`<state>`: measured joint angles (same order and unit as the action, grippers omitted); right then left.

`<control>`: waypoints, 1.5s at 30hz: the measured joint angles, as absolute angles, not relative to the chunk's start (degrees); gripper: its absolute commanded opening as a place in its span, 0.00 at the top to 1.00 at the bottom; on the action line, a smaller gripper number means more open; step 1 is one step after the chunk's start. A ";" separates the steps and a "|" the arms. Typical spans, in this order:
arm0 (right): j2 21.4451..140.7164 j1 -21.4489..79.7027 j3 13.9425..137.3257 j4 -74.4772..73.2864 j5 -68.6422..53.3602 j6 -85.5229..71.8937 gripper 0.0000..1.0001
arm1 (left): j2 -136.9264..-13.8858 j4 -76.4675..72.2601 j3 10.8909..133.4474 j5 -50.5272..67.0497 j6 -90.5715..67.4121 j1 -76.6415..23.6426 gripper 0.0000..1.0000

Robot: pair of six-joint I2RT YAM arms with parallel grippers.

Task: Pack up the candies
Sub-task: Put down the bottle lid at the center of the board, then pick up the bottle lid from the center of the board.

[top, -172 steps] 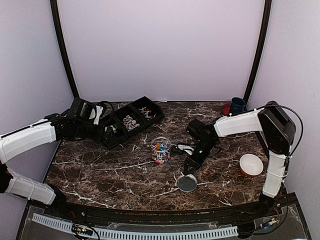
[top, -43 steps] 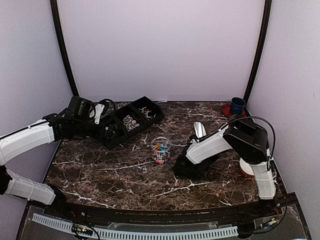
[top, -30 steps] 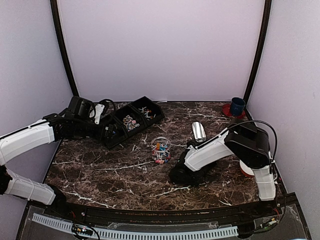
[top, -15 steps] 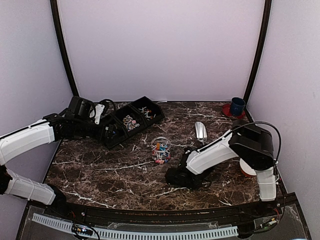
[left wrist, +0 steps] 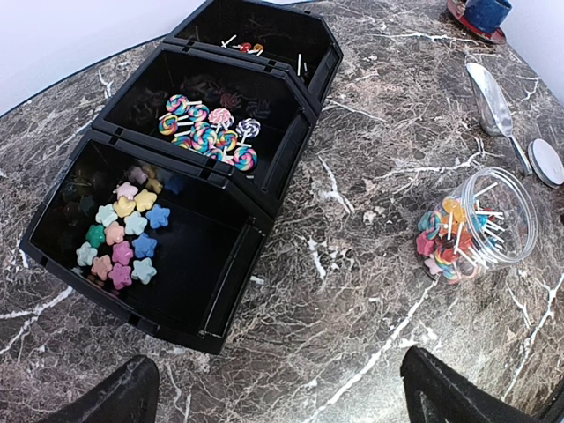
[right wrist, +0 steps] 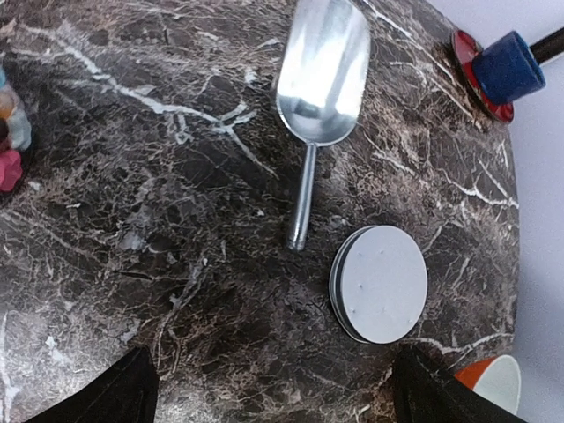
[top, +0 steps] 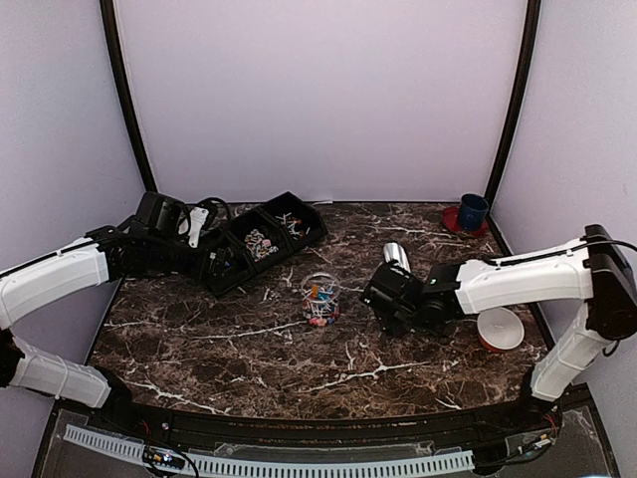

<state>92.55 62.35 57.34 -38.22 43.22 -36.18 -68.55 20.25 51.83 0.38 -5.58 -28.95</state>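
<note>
Three-compartment tray and nearby jar lie below the left gripper, jaws wide apart, empty. Right gripper — also spread, empty — hangs over scoop and lid. Candies sit in every compartment and the jar.

a lab test booth: plain pale walls and black corner poles enclose a marble-patterned table.
</note>
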 measured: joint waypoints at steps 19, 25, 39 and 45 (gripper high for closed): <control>80.44 38.24 48.86 -30.13 22.15 -30.96 0.02 | -68.55 20.27 51.81 0.64 -5.58 -28.95 0.01; 83.74 34.89 48.82 -28.36 21.17 -30.44 0.02 | -68.55 20.27 51.83 0.62 -5.58 -28.95 0.01; 88.79 31.73 48.27 -26.48 19.51 -30.30 0.02 | -68.55 20.27 51.83 0.93 -5.58 -28.95 0.01; 89.36 30.79 47.88 -26.09 18.11 -30.48 0.02 | -68.55 20.27 51.81 1.04 -5.58 -28.95 0.01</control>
<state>89.36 30.79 47.88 -26.09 18.11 -30.48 -68.55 20.27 51.81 1.04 -5.58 -28.95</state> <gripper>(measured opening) 0.978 0.989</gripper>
